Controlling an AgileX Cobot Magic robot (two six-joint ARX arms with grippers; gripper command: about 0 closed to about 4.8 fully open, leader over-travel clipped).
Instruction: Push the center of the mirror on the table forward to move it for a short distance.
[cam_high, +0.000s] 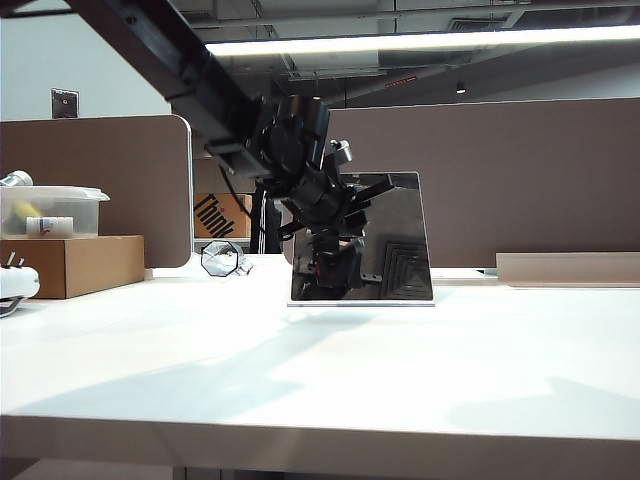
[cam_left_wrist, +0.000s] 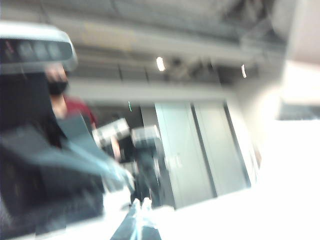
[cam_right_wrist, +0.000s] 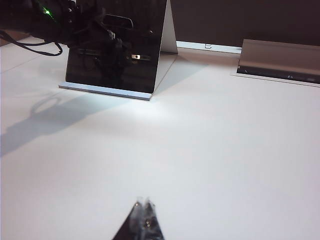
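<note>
Mirror (cam_high: 385, 240) is standing mid-table (cam_high: 330, 370) with the left gripper (cam_left_wrist: 141, 204) — fingertips together — at its face, the right gripper (cam_right_wrist: 143, 204) hovering closed nearby, a lidded tub (cam_high: 50, 210) holding bottles sitting on a cardboard box (cam_high: 75, 264).

mirror (cam_high: 385, 240) on table (cam_high: 320, 370), centre | left tool (cam_high: 335, 262) before mirror | right tool (cam_right_wrist: 143, 220) over table, well apart

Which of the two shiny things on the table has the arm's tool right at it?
The large mirror; the left tool is there, not at the small octagonal object.
</note>
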